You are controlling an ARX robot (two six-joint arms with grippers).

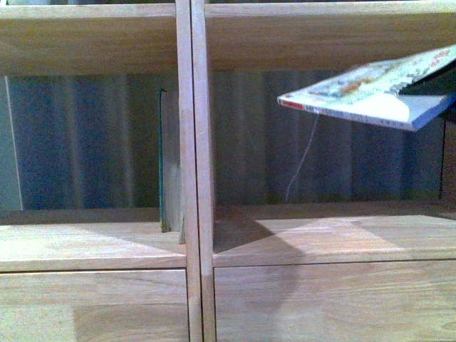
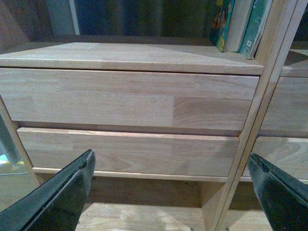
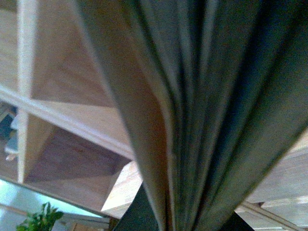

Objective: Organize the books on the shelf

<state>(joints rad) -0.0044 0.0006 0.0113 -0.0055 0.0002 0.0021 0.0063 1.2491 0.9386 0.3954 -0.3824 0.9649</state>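
Observation:
The shelf (image 1: 196, 178) of light wood fills the front view, its upright divider in the middle. A dark teal book (image 1: 163, 160) stands upright in the left compartment, against that divider; the left wrist view shows it (image 2: 221, 24) above the drawers. My right gripper (image 1: 436, 82) is shut on the pale-covered paperback (image 1: 370, 96), held tilted near flat, high in the right compartment's opening. In the right wrist view the paperback's page edges (image 3: 192, 110) fill the picture between the right gripper's (image 3: 185, 219) dark fingers. My left gripper (image 2: 168, 192) is open and low, facing the drawers with nothing between its fingers.
Two plain drawer fronts (image 2: 130, 98) lie straight ahead of the left gripper. Through the open back I see a dark curtain and a thin white cord (image 1: 303, 160). The right compartment's floor (image 1: 335, 239) lies below the held book. A green plant (image 3: 38, 219) shows beyond the shelf.

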